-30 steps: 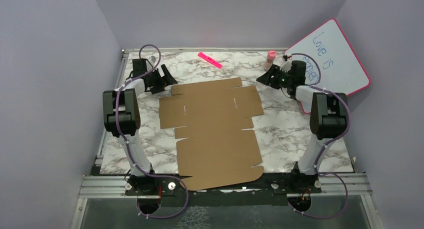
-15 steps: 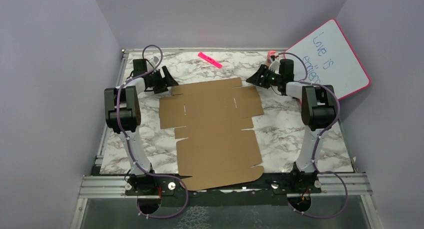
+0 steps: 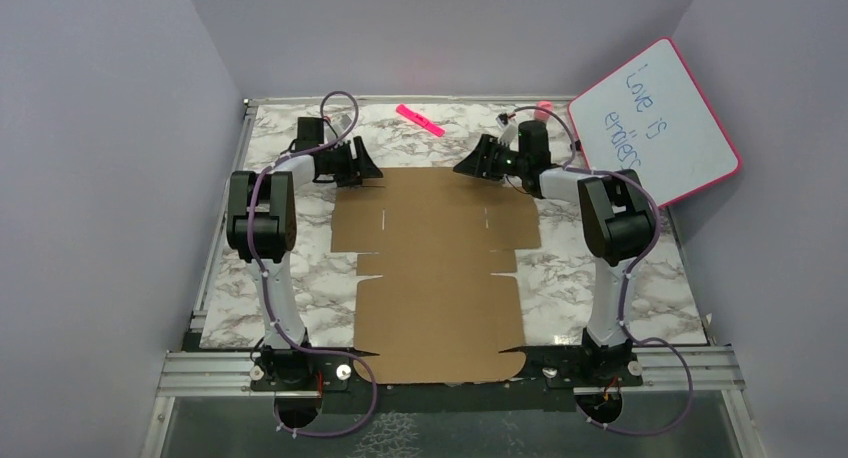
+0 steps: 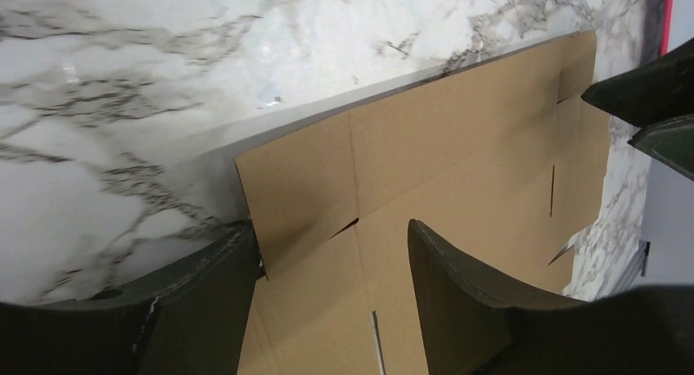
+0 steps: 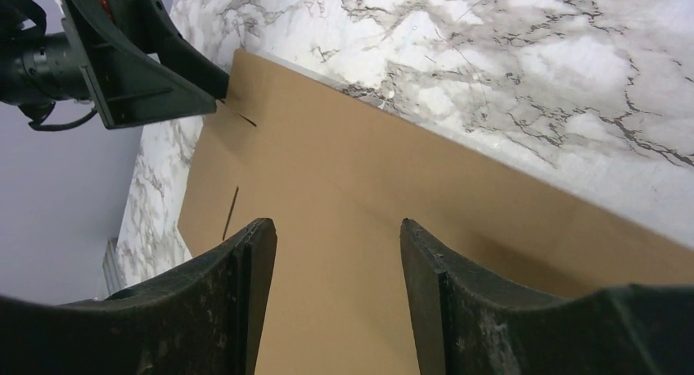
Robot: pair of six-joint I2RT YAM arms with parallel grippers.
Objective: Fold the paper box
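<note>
Jaws were held apart on both the left gripper (image 3: 368,170) and the right gripper (image 3: 464,167). These were set at the far corners of the paper box (image 3: 438,268), laid flat on the table (image 3: 585,268). The far flap seemed to be addressed; closing and lifting together would be needed.

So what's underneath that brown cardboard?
The marble table that shows round the cardboard; its near end lies over the front rail. Anything small beneath would be hidden by the sheet.
</note>
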